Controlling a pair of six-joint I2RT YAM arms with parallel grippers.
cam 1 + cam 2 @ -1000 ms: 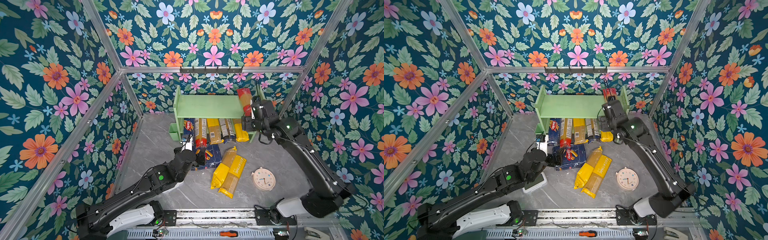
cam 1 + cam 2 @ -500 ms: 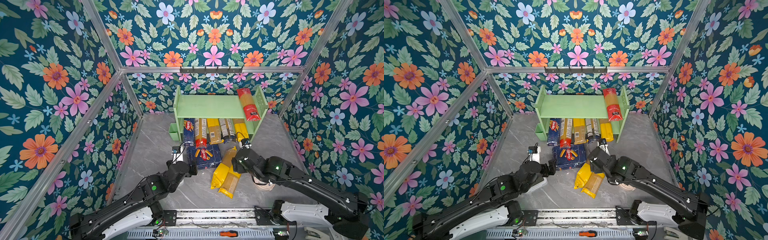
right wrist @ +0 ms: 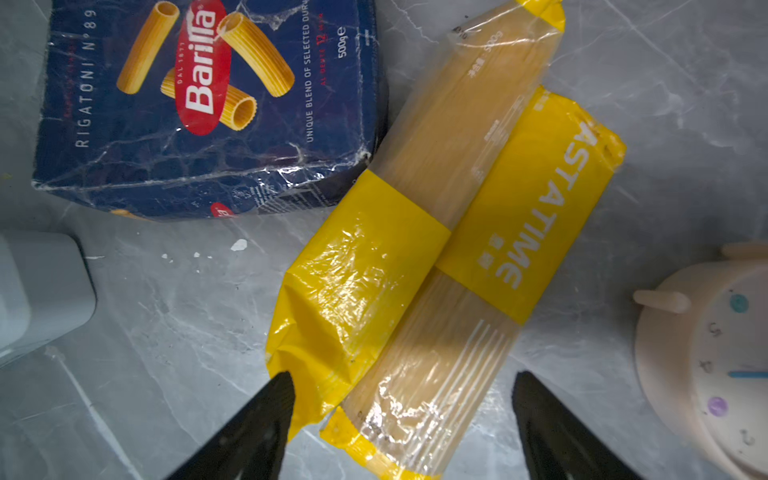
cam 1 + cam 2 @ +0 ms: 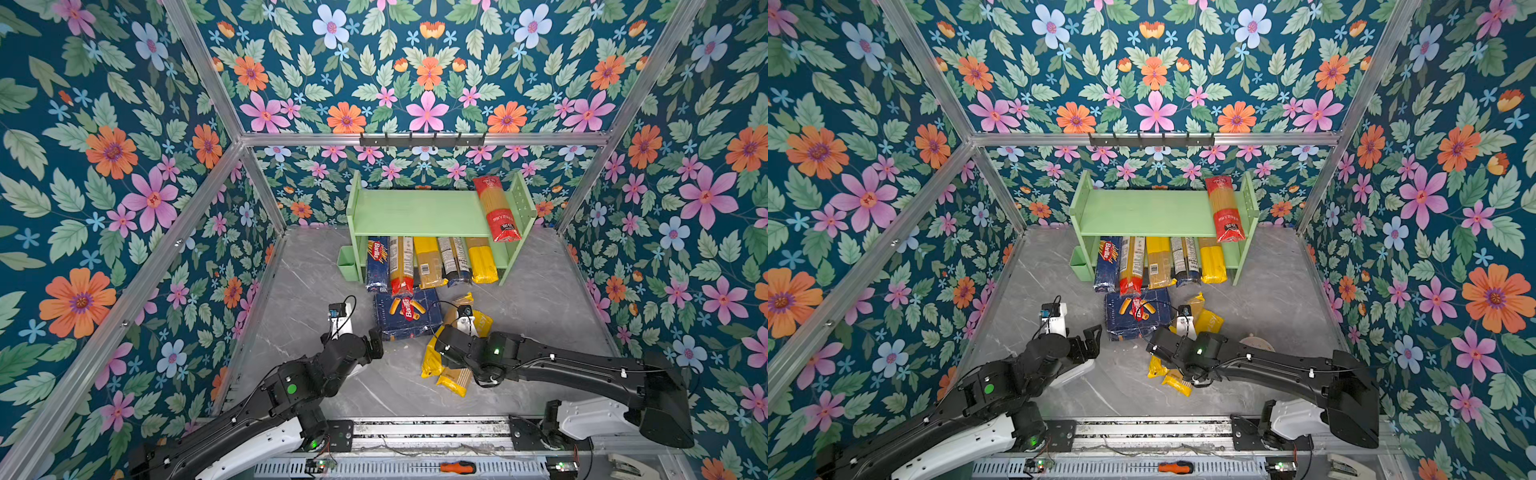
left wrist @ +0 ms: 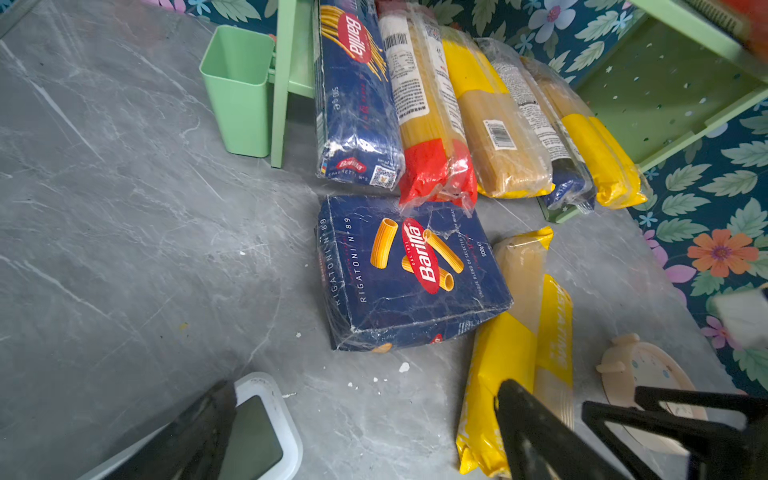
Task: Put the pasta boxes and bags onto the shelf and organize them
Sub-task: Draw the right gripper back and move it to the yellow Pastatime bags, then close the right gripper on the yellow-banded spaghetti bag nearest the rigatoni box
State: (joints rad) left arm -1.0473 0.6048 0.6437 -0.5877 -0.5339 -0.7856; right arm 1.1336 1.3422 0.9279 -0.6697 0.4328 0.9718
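Though two boxes and seven bags show, only the spaghetti box (image 4: 377, 262), four bags (image 4: 428, 262) beside it and one red bag (image 4: 496, 212) lie on the shelf (image 4: 415, 214). Below centre in both top views, two yellow bags (image 3: 457, 174) lie under the right gripper (image 3: 403, 376)'s spread jaws. The rigatoni box (image 4: 409, 316) lies just upper right of the splayed, empty left gripper (image 4: 376, 340).

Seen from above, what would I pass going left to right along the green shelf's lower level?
green cup, blue Barilla spaghetti box, red-ended bag, yellow-banded bag with barcode, dark-blue-ended bag, yellow-ended bag
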